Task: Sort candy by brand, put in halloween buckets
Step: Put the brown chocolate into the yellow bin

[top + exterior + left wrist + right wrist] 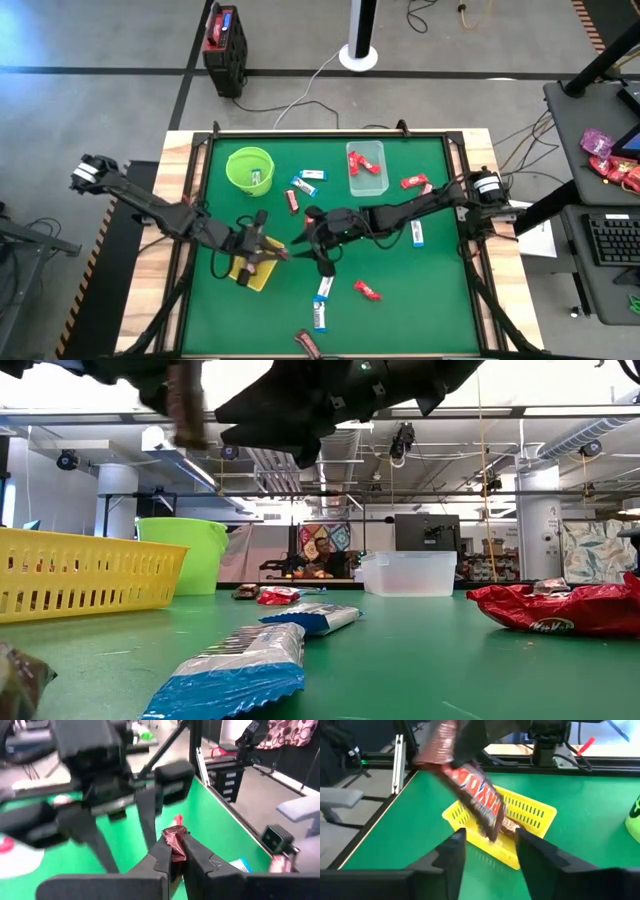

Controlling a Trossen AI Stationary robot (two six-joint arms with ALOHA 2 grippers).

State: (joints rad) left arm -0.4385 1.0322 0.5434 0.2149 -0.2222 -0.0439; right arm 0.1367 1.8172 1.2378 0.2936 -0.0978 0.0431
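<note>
My left gripper [263, 246] hovers over the yellow basket [250, 273], shut on a dark brown candy bar [481, 800]. The bar also shows in the low view [186, 405]. My right gripper [320, 245] is just right of it above the mat, open and empty; its fingers [454, 854] frame the basket [530, 815] from afar. Another brown bar [510, 826] lies in the basket. The lime-green bucket [250, 168] and the clear tub [366, 168] stand on the mat near the far edge. Red [367, 290], blue-and-white [322, 290] and brown [292, 200] bars lie loose on the mat. My left gripper pinches the brown bar between its two fingers near the bar's upper end [174, 840], with a crumpled bit of wrapper sticking out past the fingertips. The bar is lifted clear and hangs slanting down, its lower end [492, 831] just above the basket.
Loose bars lie between the containers and toward the near edge, one brown bar [308, 343] right at it. A black rail [330, 132] frames the green mat. The two grippers are close together at the mat's middle-left; more bare mat lies at the near right.
</note>
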